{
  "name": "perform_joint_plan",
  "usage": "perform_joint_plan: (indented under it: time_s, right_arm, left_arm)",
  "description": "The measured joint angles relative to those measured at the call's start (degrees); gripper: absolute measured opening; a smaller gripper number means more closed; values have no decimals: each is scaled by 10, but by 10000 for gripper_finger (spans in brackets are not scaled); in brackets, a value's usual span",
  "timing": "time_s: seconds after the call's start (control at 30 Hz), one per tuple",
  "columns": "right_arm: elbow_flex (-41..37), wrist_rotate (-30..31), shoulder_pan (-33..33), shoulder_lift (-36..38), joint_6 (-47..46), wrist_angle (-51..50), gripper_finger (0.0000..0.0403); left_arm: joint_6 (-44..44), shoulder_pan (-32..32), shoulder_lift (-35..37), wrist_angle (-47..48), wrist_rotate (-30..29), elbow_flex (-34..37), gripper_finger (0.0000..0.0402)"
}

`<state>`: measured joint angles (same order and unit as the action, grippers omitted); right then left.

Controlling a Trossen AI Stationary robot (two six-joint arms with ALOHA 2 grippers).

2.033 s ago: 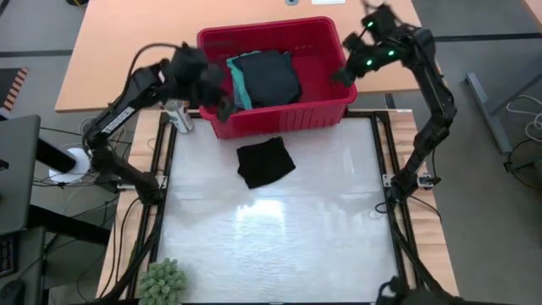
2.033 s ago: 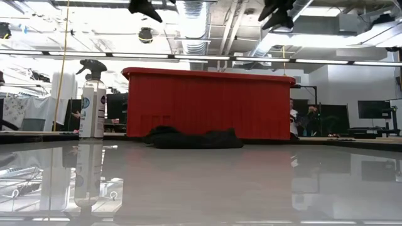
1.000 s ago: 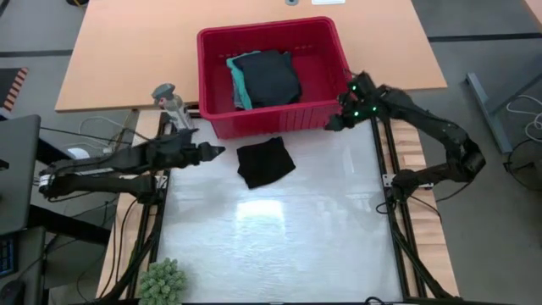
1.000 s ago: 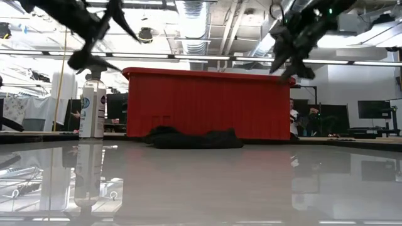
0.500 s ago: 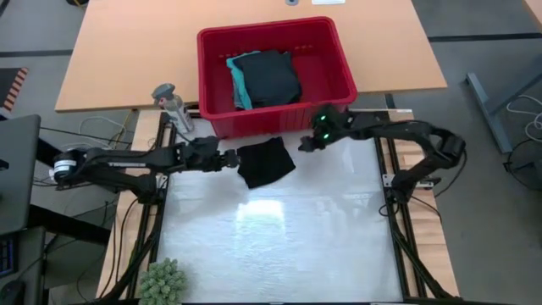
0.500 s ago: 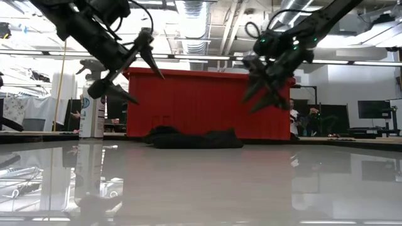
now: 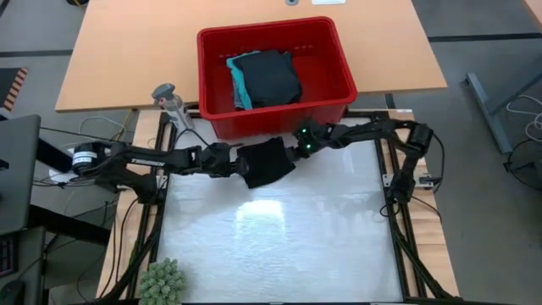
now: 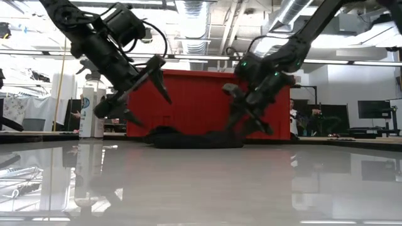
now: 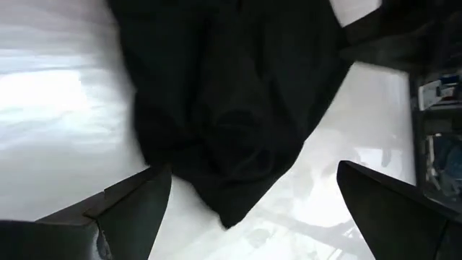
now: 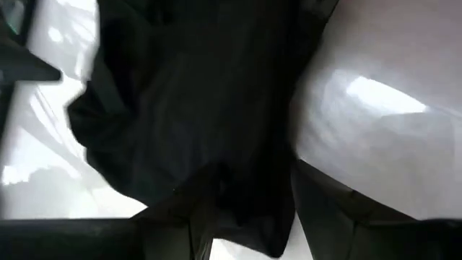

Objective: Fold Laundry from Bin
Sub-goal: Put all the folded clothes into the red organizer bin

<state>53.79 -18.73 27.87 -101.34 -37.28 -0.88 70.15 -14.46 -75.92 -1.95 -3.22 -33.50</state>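
Glossy white desk (image 7: 279,246) top spreads under both arms, with a tan wooden surface behind it and an office room of ceiling pipes and monitors beyond. At its far edge stands the red bin (image 7: 330,59), holding folded laundry: a black garment (image 7: 271,76) stacked on a turquoise one (image 7: 238,83). Just in front of the bin a crumpled black garment (image 7: 265,163) lies flat on the desk. The left gripper (image 8: 139,88) reaches its left edge, fingers spread apart; the right gripper (image 8: 246,112) is at its right edge, fingers also apart. A spray bottle (image 7: 172,105) stands left of the bin; a green plant (image 7: 163,281) sits at the near corner.
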Motion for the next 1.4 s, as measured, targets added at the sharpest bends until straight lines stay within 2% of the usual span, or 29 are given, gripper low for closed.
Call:
perform_joint_plan:
  time_s: [0.23, 0.37, 0.5, 0.6, 0.73, 0.8, 0.9, 1.13, 1.27, 1.4]
  right_arm:
    - [49, -7, -21, -71, 18, -15, 195]
    - [72, -9, -24, -84, 42, -52, 195]
    - [80, -8, -24, -85, 48, -62, 195]
    - [84, -7, -23, -85, 50, -64, 195]
    - [84, 1, -23, -85, 50, -64, 195]
    - [84, 1, -23, -85, 54, -64, 195]
    - [84, 2, -23, -86, 57, -64, 195]
    - [84, 1, -23, -86, 58, -65, 195]
    - [84, 0, -23, -86, 59, -60, 195]
    - [84, 0, -28, -86, 59, -68, 176]
  left_arm:
    - [-1, -2, -73, -106, 4, -1, 382]
    - [31, -8, -118, -95, 35, 0, 382]
    - [34, -15, -116, -86, 42, -9, 382]
    - [15, -19, -86, -27, 27, -38, 382]
    - [-5, -14, -47, 139, -27, -80, 382]
    - [7, -9, -38, 187, -52, -84, 382]
    - [14, -8, -43, 160, -41, -77, 382]
    - [40, -13, -116, 52, -22, -50, 382]
    - [20, -27, -144, -12, 17, -50, 382]
    - [26, -44, -163, -28, 47, -50, 360]
